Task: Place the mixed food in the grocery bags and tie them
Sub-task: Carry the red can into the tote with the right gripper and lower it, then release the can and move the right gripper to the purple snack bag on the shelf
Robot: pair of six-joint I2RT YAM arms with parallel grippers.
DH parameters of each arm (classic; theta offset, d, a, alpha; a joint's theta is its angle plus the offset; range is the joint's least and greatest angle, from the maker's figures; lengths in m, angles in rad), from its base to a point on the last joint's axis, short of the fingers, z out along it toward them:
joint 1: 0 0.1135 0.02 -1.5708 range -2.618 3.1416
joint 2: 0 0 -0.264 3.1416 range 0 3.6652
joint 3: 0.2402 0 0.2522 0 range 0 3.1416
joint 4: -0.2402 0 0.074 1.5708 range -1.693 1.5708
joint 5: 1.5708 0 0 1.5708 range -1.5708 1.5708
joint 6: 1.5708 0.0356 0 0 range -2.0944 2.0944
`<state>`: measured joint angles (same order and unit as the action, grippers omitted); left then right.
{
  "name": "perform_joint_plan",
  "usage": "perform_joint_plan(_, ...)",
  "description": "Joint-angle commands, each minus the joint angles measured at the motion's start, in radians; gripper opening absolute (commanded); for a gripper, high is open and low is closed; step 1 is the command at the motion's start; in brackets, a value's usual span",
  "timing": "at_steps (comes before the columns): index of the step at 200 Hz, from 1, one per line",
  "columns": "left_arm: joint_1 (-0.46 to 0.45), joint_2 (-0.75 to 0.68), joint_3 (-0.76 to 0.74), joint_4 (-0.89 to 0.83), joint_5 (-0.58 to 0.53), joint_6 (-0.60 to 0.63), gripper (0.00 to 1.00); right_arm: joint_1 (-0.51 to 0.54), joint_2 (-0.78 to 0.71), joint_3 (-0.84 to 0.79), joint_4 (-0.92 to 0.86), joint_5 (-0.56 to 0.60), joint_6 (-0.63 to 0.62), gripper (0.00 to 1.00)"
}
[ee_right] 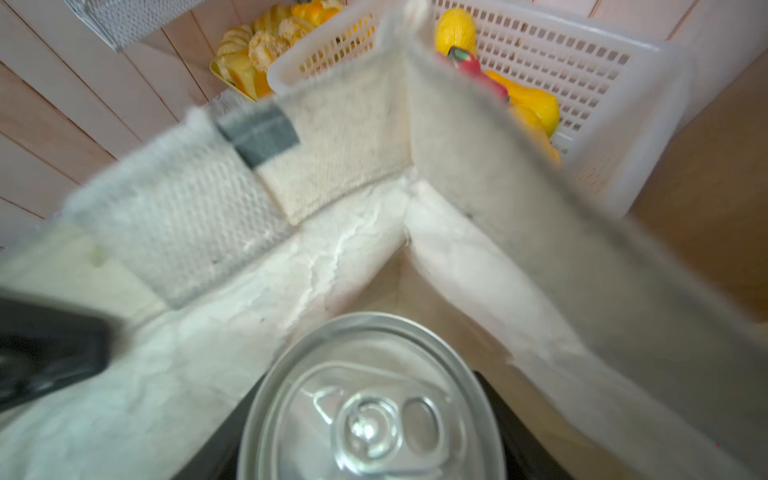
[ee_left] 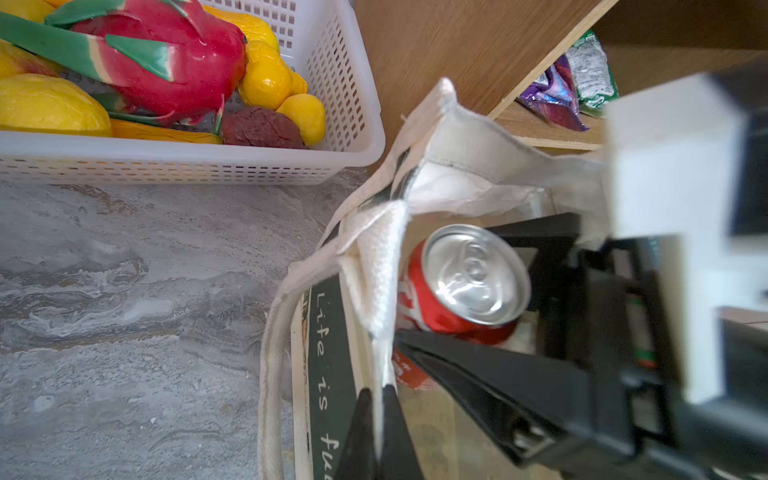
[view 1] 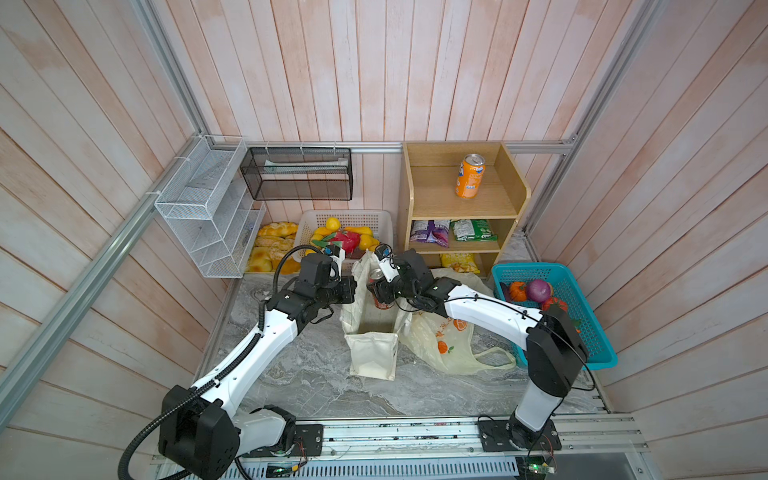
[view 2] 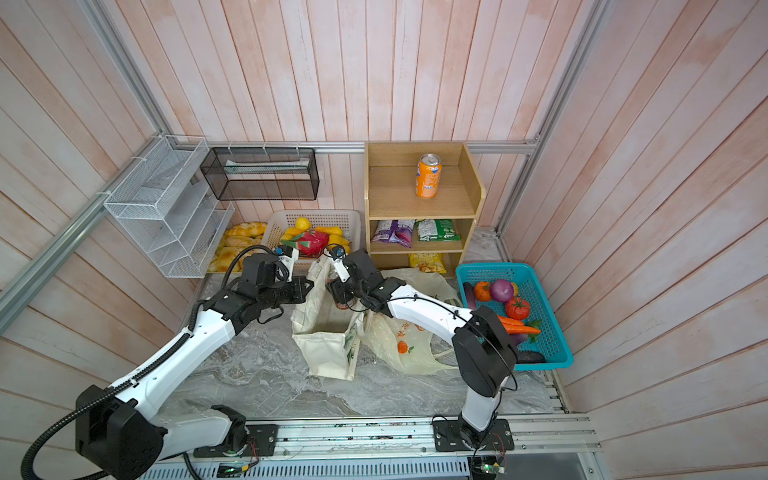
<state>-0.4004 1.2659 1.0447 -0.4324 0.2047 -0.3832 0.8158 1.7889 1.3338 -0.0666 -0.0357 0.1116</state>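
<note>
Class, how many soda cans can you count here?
2. An orange soda can stands on the wooden shelf's top tier; a red soda can is held by the right tool inside the canvas tote. Others may be hidden.

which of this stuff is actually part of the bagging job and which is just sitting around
In the job: red soda can in the right gripper; canvas tote pinched by the left gripper; orange-print plastic bag; purple snack packet; toy carrots.

Just lying about: orange soda can; green snack packet; white basket; blue basket; bread.
</note>
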Motion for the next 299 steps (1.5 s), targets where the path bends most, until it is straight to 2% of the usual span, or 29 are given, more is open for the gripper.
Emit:
perform_joint_plan(1,0.000,0.013,0.028,-0.006,0.002,0.024,0.00,0.003,0.024,0.039,0.118,-0.004,0.004,0.00)
perform_joint_plan(19,0.000,0.021,0.026,0.000,0.007,0.023,0.00,0.004,0.075,0.038,0.164,0.018,0.038,0.00)
perform_joint_plan(54,0.000,0.026,0.009,0.018,0.015,0.011,0.00,0.003,0.187,-0.032,0.370,0.145,0.095,0.00)
perform_joint_plan(80,0.000,0.027,-0.003,0.023,0.021,0.006,0.00,0.004,0.262,-0.037,0.417,0.138,0.122,0.00)
perform_joint_plan(104,0.000,0.016,-0.010,0.020,0.012,0.012,0.00,0.006,0.250,-0.051,0.398,0.093,0.133,0.00)
perform_joint_plan(110,0.000,0.013,-0.011,0.019,0.010,0.014,0.00,0.005,0.242,-0.054,0.389,0.085,0.137,0.14)
perform_joint_plan(120,0.000,0.011,-0.015,0.021,0.007,0.016,0.00,0.005,0.224,-0.054,0.360,0.073,0.141,0.46)
perform_joint_plan(128,0.000,0.011,-0.015,0.020,0.007,0.016,0.00,0.006,0.210,-0.044,0.319,0.064,0.143,0.62)
perform_joint_plan(135,0.000,0.012,-0.017,0.018,0.007,0.019,0.00,0.006,0.199,-0.034,0.284,0.056,0.142,0.69)
perform_joint_plan(155,0.000,0.013,-0.017,0.010,-0.002,0.029,0.00,0.005,0.164,-0.003,0.182,0.018,0.133,0.82)
perform_joint_plan(164,0.000,0.012,-0.017,0.008,-0.008,0.031,0.00,0.006,0.154,0.016,0.136,-0.006,0.126,0.84)
perform_joint_plan(171,0.001,0.012,-0.017,0.006,-0.010,0.033,0.00,0.006,0.150,0.035,0.097,-0.027,0.123,0.91)
perform_joint_plan(210,0.000,0.010,-0.021,0.002,-0.019,0.038,0.00,0.006,0.103,0.135,-0.080,-0.132,0.099,0.93)
perform_joint_plan(240,0.001,0.005,-0.032,-0.002,-0.031,0.040,0.00,0.005,0.016,0.161,-0.142,-0.194,0.124,0.81)
perform_joint_plan(261,0.002,-0.006,-0.037,-0.005,-0.043,0.047,0.00,0.006,-0.058,0.160,-0.158,-0.245,0.148,0.80)
perform_joint_plan(299,0.003,-0.009,-0.036,-0.014,-0.057,0.061,0.00,-0.001,-0.202,0.129,-0.148,-0.223,0.193,0.82)
